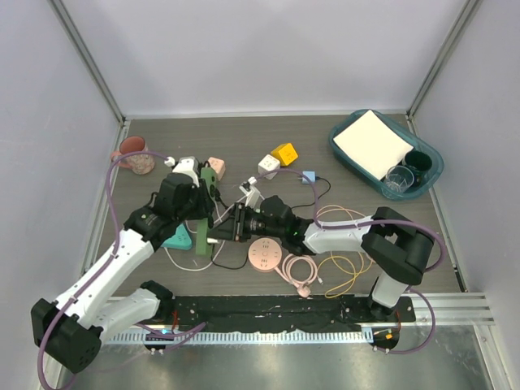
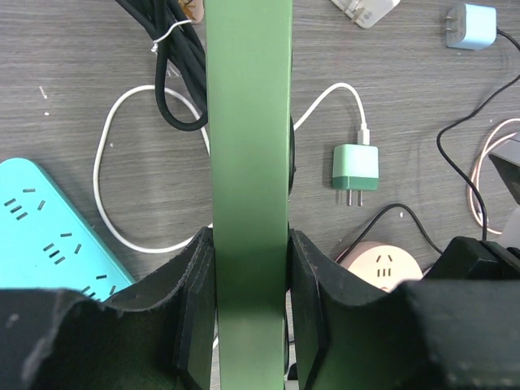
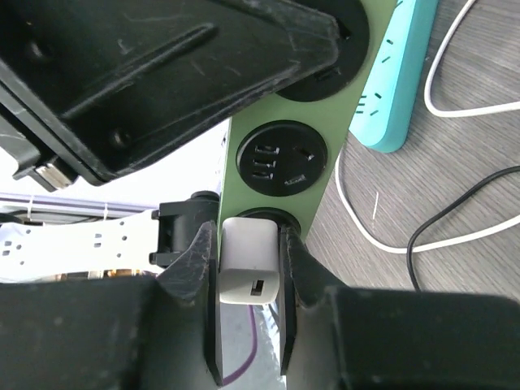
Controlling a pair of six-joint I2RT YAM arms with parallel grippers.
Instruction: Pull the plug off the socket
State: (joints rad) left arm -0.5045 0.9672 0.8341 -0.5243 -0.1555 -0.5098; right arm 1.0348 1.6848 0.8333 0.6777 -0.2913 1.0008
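In the right wrist view, you had the right claw (image 3: 250, 268) pinching the small white cube plug (image 3: 249, 258) from both sides. The plug sat low in the frame, seated in the bottom round black socket of the long green power strip (image 3: 340, 112). By my reading the grasp was done and the pull itself was the step in hand. The next move called for a straight draw back along the prongs, without twisting, so the plug would not jam. A teal power strip (image 3: 398, 73) and a white cable (image 3: 455, 110) lay just beyond the green strip at upper right.

In the left wrist view, your left claw (image 2: 249, 268) was pressed onto the green strip, which ran up the middle of the frame. It served as the brace and needed to hold firm against the pull. A mint charger (image 2: 355, 169) lay right of centre and a pink round outlet (image 2: 382, 264) at lower right.

From the top external view, both claws met at centre-left of the table (image 1: 244, 134). The retreat path ran toward the right of the frame, over looped pink and yellow cables (image 1: 325, 268). The side walls and the near rail stood well apart.
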